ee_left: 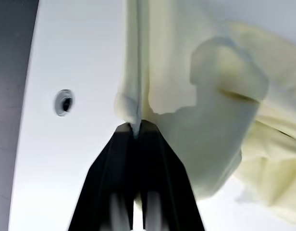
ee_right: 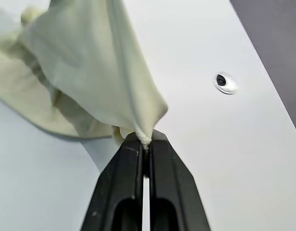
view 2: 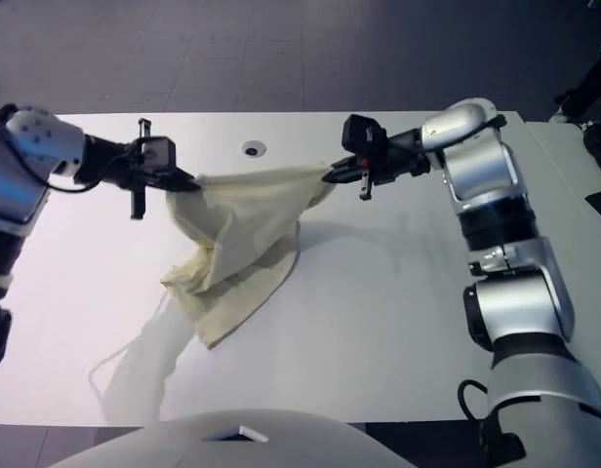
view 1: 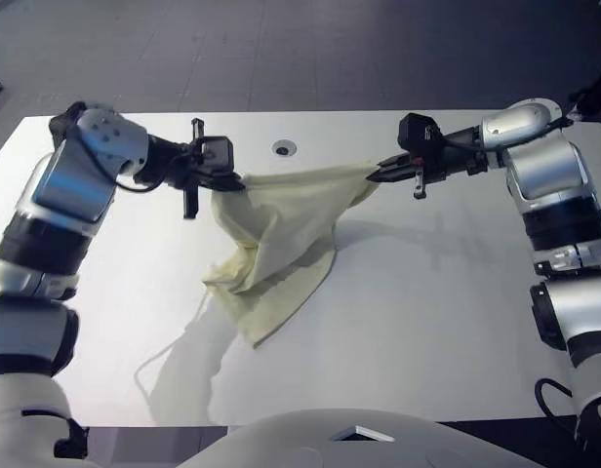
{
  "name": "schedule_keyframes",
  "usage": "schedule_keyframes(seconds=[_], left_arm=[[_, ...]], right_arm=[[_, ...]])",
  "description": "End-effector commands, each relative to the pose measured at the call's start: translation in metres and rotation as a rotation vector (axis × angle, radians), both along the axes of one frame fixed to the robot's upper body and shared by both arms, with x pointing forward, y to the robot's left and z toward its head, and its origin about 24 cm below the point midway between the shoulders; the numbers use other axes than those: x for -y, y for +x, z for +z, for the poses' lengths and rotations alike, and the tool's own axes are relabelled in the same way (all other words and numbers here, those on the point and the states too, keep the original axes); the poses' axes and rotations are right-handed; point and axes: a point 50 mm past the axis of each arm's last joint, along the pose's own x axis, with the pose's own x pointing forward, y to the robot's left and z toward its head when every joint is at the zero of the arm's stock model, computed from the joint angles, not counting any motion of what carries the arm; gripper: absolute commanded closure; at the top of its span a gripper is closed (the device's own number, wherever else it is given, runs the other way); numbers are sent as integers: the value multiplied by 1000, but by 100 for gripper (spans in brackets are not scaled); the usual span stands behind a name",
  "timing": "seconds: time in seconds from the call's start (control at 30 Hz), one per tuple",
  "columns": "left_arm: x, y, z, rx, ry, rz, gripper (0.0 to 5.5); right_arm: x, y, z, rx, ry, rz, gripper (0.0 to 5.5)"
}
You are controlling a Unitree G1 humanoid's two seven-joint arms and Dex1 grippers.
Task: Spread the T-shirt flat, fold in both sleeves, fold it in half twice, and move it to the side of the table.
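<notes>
A wide white table (view 1: 427,322) takes up most of the space in front of the robot, with dark floor (view 1: 281,49) beyond its far edge. Over the middle of the table a pale yellow T-shirt (view 1: 271,244) is held up in the air by two points on its upper edge. That edge runs as a fairly tight line from one arm to the other. The rest of the shirt hangs below it in loose, doubled-over folds, narrowing to a bunched lower end a little left of centre. That end looks to be resting on the tabletop, though I can't be sure it touches. The shirt is crumpled, not flat. The left gripper (view 1: 232,182) is raised over the far left part of the table at the shirt's left end. Its black fingers (ee_left: 114,168) are pressed together, with only a thin fold of cloth pinched at the tips. The right gripper (view 1: 379,174) is at about the same height at the right end of the stretched edge. Its fingers (ee_right: 124,178) are likewise closed tight on a small tuck of fabric. A small round hole (view 1: 284,148) sits in the tabletop near the far edge, between the two grippers and just behind the stretched cloth, clear of it.
</notes>
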Motion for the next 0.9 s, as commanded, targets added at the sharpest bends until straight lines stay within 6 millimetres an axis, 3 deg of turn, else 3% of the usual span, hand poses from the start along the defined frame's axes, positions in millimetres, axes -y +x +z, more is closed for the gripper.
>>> schedule_keyframes(seconds=[0.03,0.13,0.3,0.5,0.63,0.77,0.9], left_arm=[[6,59,33,254,57,192,550],[12,77,48,464,122,304,550],[20,88,78,735,165,425,550],[21,87,129,1158,190,554,550],[20,83,150,1310,173,588,550],[17,84,144,1332,195,585,550],[15,90,100,1156,229,504,550]], right_arm=[[-10,39,39,180,23,-159,549],[-14,57,49,339,-22,-343,549],[-17,71,78,649,-56,-590,549],[-11,70,132,1163,-159,-795,549],[-7,66,150,1322,-168,-850,549],[-2,64,151,1393,-181,-875,549],[-4,69,125,1299,-166,-797,549]])
